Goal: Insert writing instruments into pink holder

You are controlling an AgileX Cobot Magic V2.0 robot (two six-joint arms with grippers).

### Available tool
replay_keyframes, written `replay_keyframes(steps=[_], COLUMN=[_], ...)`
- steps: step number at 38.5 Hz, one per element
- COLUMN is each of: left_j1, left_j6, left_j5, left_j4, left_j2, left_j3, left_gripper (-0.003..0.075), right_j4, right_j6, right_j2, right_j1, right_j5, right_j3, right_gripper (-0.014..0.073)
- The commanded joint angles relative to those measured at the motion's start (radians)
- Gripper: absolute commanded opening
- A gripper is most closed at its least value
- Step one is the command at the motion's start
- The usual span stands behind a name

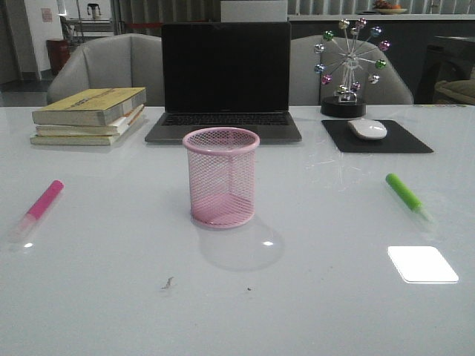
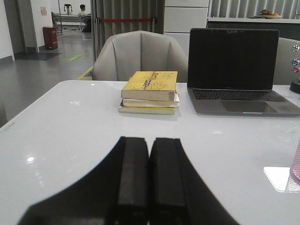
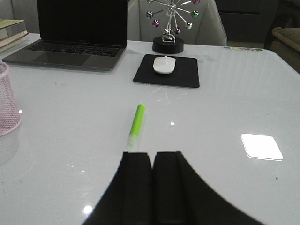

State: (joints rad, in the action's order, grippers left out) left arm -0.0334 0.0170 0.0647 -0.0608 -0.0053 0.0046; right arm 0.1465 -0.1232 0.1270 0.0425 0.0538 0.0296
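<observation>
Markers lie flat either side of my pink cup (image 1: 221, 176): pink marker (image 1: 43, 202) left, green marker (image 1: 405, 194) right, both well apart from it. My left gripper (image 2: 149, 180) and right gripper (image 3: 152, 185) are closed, empty. Nothing's started; next I'd open right over green.

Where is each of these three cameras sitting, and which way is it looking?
Front view: sits behind the table, looks forward over the pink holder, pink marker, green marker and laptop; no robot part shows.
Left wrist view: rides the left arm, looks toward the books and laptop; left gripper shows, jaws shut.
Right wrist view: rides the right arm, looks at the green marker and mouse; right gripper shows, jaws shut.
All three share the laptop.
</observation>
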Motion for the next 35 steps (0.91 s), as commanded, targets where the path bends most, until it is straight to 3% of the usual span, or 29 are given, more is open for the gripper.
replay_keyframes(steps=[1,29,35], left_j1=[-0.006,-0.006,-0.006], left_j6=[-0.006,-0.006,-0.006], left_j5=[-0.099,-0.114,-0.257], left_j4=[-0.012,-0.014,-0.014], left_j2=[-0.022,-0.022,-0.022], left_j3=[0.005,0.005,0.005], left_gripper=[0.0092,0.0092,0.0092], right_j4=[-0.005,-0.005,-0.005], right_j6=[-0.009,-0.009,-0.009], right_j2=[0.007,0.007,0.007], right_j1=[0.001,0.001,0.001], right_j5=[-0.090,-0.094,-0.153], right_j3=[0.002,0.002,0.002], right_gripper=[0.0055,0.0055,0.0055])
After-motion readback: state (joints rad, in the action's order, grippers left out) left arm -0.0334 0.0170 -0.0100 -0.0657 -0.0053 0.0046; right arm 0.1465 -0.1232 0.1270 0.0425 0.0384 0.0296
